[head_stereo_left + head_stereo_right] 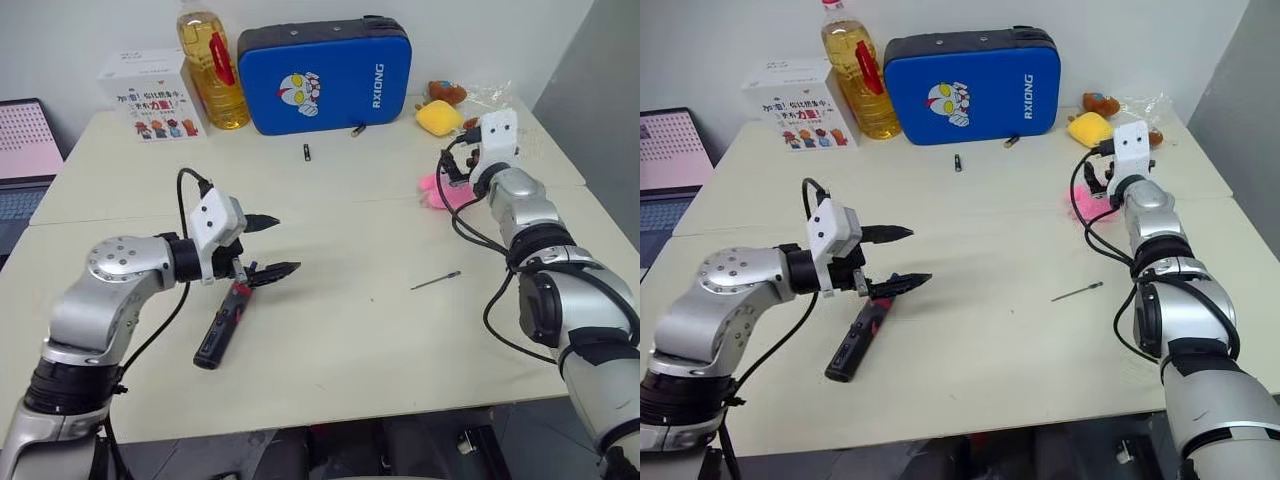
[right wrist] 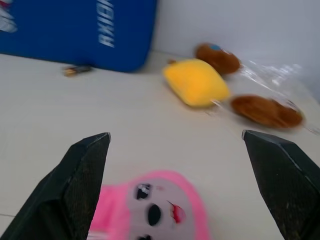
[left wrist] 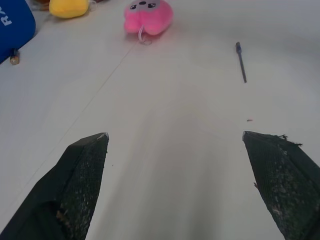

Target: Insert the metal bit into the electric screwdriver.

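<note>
The electric screwdriver [image 1: 222, 325], black with a red band, lies flat on the white table [image 1: 350, 350]. My left gripper [image 1: 275, 245] hovers just above its red end, open, with nothing between its fingers. The metal bit [image 1: 436, 281], a thin dark rod, lies alone on the table to the right, and the left wrist view shows the bit [image 3: 241, 61] ahead of the open left gripper [image 3: 174, 135]. My right gripper [image 2: 176, 134] is far back on the right, open and empty, over a pink plush toy [image 2: 150, 210].
A blue zip case [image 1: 325, 75], an oil bottle [image 1: 212, 70] and a white box [image 1: 150, 95] line the table's far edge. A short dark cylinder [image 1: 307, 152] lies before the case. Yellow [image 2: 197, 82] and brown [image 2: 265, 110] plush toys sit back right. A laptop [image 1: 20, 150] stands at the left.
</note>
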Controlling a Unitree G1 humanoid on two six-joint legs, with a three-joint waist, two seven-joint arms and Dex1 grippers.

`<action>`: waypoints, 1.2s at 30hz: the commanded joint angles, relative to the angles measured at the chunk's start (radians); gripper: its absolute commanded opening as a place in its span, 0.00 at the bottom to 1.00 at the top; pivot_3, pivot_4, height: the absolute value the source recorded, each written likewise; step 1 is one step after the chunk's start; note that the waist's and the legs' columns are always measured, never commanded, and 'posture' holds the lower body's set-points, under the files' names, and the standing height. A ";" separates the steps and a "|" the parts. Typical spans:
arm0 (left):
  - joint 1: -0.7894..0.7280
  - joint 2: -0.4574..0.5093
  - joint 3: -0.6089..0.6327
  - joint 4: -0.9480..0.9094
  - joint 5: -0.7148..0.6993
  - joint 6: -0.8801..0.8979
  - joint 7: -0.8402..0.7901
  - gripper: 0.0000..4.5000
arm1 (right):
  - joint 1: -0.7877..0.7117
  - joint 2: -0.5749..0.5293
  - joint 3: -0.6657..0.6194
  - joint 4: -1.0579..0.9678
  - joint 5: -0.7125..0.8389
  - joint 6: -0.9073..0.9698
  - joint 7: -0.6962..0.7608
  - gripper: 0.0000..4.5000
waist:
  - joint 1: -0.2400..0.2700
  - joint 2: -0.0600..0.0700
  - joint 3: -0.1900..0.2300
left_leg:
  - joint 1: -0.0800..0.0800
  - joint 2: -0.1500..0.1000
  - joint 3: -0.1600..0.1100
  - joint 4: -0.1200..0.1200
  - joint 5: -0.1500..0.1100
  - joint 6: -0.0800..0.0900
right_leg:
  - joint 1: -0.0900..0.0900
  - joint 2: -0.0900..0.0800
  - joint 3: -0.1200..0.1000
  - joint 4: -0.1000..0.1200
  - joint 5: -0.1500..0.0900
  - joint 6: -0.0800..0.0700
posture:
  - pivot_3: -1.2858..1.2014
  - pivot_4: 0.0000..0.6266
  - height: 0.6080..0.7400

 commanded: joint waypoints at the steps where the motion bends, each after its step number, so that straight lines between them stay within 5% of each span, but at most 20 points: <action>1: -0.033 0.088 -0.007 -0.004 0.062 0.033 -0.011 1.00 | 0.198 -0.015 0.060 -0.440 0.147 0.168 0.392 0.98 | -0.002 0.000 0.000 | 0.000 0.000 -0.001 0.000 0.000 0.000 | 0.000 0.000 -0.001 0.000 0.000 0.000 | 0.52 0.24 1.00; 6: -0.109 0.091 -0.032 -0.071 -0.020 0.415 0.088 1.00 | 0.543 -0.123 0.145 -1.101 0.324 0.470 0.565 0.98 | 0.026 0.001 0.001 | -0.004 0.002 -0.006 0.007 -0.003 0.003 | 0.001 0.000 -0.003 0.000 0.000 0.000 | 0.52 0.24 1.00; 14: -0.158 0.050 -0.110 -0.111 0.017 0.832 0.299 1.00 | 0.714 -0.160 0.192 -1.543 0.471 0.731 0.521 0.98 | 0.024 0.001 0.001 | 0.001 0.002 -0.006 0.014 -0.007 0.009 | 0.005 0.006 -0.001 0.001 0.006 0.003 | 0.52 0.24 1.00; 22: -0.126 -0.032 -0.104 -0.095 0.045 0.910 0.434 1.00 | 0.713 -0.157 0.213 -1.628 0.520 0.803 0.485 0.98 | 0.037 0.002 0.000 | 0.000 0.007 -0.006 0.014 -0.005 0.006 | 0.003 0.011 0.000 0.000 0.007 0.001 | 0.52 0.24 1.00; 36: -0.105 -0.155 -0.108 0.054 0.077 0.775 0.499 1.00 | 0.709 -0.183 0.218 -1.689 0.578 0.855 0.480 0.98 | 0.050 0.001 0.000 | 0.000 0.006 -0.007 0.014 -0.003 0.003 | 0.004 0.009 0.000 0.000 0.008 0.000 | 0.52 0.24 1.00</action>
